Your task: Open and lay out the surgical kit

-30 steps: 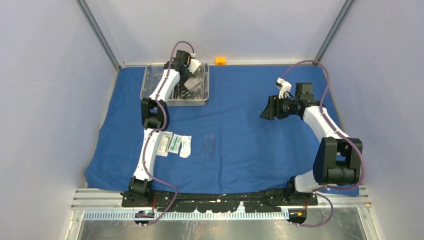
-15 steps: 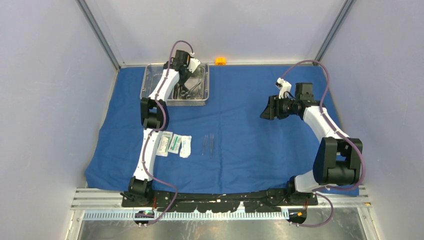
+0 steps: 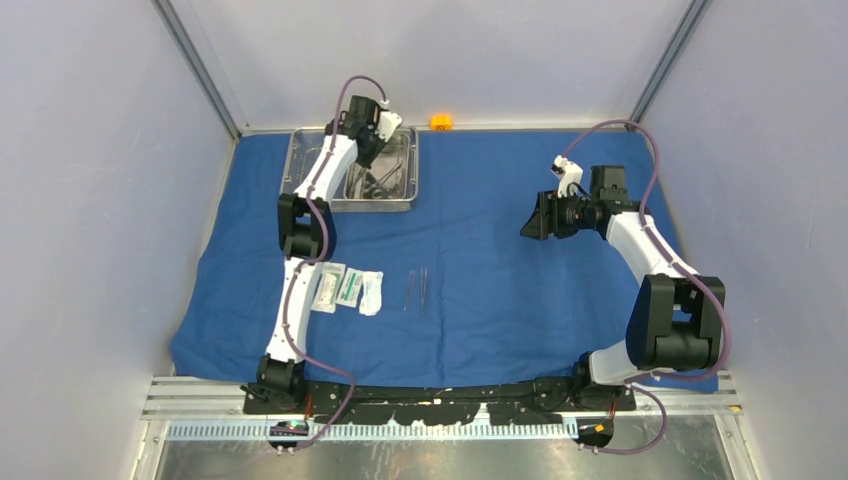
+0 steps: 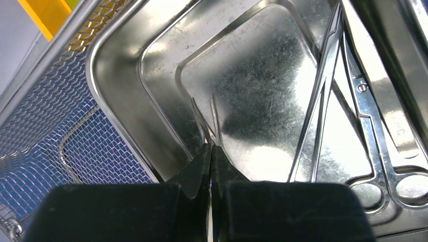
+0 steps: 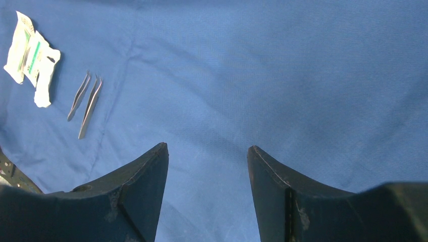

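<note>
Blue cloth (image 3: 500,250), left gripper (image 4: 211,151) in tray (image 4: 252,75) seemingly pinching forceps (image 4: 216,121), right gripper (image 5: 207,154) spread.

The blue cloth wrap (image 5: 282,75) is a matt woven fabric with soft creases, and the packets (image 5: 30,55) on it look like crinkled white paper. The steel tray (image 4: 252,85) is glossy, mirror-bright metal hazed with fine scratches; the forceps (image 4: 215,118) and scissors (image 4: 371,136) in it are polished smooth, and the mesh basket (image 4: 60,131) is woven wire. The fingers (image 5: 136,201) are matt black and faintly scuffed.
</note>
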`<state>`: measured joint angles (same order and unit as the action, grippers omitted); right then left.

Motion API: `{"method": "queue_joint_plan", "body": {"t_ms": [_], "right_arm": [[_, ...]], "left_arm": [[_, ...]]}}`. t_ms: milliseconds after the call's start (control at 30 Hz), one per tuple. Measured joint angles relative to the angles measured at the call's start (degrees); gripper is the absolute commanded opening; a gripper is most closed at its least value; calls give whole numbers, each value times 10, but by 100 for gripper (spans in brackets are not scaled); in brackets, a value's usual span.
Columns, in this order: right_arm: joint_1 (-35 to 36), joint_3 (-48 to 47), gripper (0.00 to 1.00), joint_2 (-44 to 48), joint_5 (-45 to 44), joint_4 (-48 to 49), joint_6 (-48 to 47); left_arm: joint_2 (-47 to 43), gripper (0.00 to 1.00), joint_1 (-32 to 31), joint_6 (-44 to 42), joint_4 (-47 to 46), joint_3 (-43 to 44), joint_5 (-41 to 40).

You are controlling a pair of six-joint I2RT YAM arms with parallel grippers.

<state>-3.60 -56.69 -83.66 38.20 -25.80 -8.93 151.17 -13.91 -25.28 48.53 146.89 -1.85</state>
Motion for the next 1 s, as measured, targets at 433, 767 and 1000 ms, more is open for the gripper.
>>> {"method": "queue_joint_plan", "body": {"t_ms": [433,767,1000], "right_arm": [[0,0,64,0,0,0,0],[0,0,64,0,0,0,0],[0,0,64,0,0,0,0]], "left_arm": [[-9,18,-6,-2,5,2,-1],[-3,34,-6,-3,13,7,-1],[8,36,-3,0,17,10,0]]}}
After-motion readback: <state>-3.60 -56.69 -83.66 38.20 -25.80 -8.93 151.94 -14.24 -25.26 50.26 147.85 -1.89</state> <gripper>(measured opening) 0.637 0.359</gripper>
